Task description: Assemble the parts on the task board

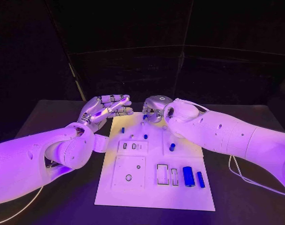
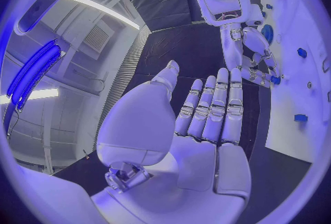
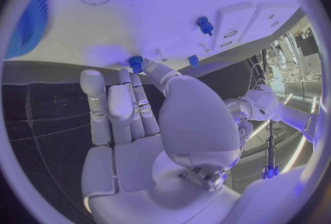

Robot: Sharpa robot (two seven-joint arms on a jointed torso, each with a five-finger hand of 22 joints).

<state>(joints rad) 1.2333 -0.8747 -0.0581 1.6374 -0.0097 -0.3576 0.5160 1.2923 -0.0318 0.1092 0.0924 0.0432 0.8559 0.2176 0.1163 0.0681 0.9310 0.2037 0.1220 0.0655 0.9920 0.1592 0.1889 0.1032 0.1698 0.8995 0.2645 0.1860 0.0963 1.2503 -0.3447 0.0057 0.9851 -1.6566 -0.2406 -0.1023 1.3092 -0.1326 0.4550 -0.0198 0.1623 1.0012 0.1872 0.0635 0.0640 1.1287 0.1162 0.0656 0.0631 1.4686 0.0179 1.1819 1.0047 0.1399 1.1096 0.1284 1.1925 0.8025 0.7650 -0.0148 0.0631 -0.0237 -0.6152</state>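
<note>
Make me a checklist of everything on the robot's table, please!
Surface: black table, dark all over.
Job's things: white task board in the middle; small blue parts lie or stand on it.
Clutter: nothing seen.
Hands: left hand raised beside the board's far left corner, fingers straight, holding nothing; right hand at the board's far edge, fingertips touching a small blue part.
Cables: white cable hanging from the right arm.
Surroundings: dark backdrop.
</note>
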